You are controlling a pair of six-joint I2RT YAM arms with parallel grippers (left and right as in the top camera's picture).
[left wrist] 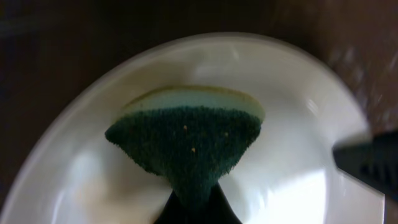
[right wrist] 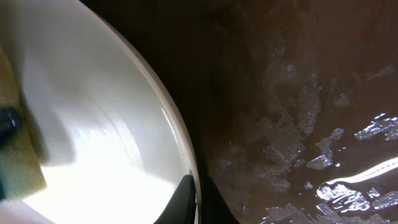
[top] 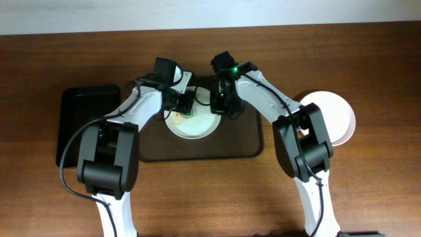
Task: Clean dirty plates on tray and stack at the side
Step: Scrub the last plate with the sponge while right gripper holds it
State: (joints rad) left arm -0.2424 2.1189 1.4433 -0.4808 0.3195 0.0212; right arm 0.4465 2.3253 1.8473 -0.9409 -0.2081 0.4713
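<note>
One white plate (top: 193, 126) sits on the dark brown tray (top: 247, 146). It fills the left wrist view (left wrist: 292, 162) and the left of the right wrist view (right wrist: 93, 130). My left gripper (top: 187, 104) is shut on a green and yellow sponge (left wrist: 186, 140) pressed on the plate. My right gripper (top: 222, 108) is shut on the plate's right rim (right wrist: 193, 186), one finger inside and one outside. More white plates (top: 332, 117) sit stacked on the table at the right. A pale smear shows on the plate's lower left in the left wrist view.
A smaller black tray (top: 82, 125) lies at the left of the table. The brown tray's surface (right wrist: 298, 112) is wet with shiny patches. The wooden table (top: 210, 197) surrounds both trays.
</note>
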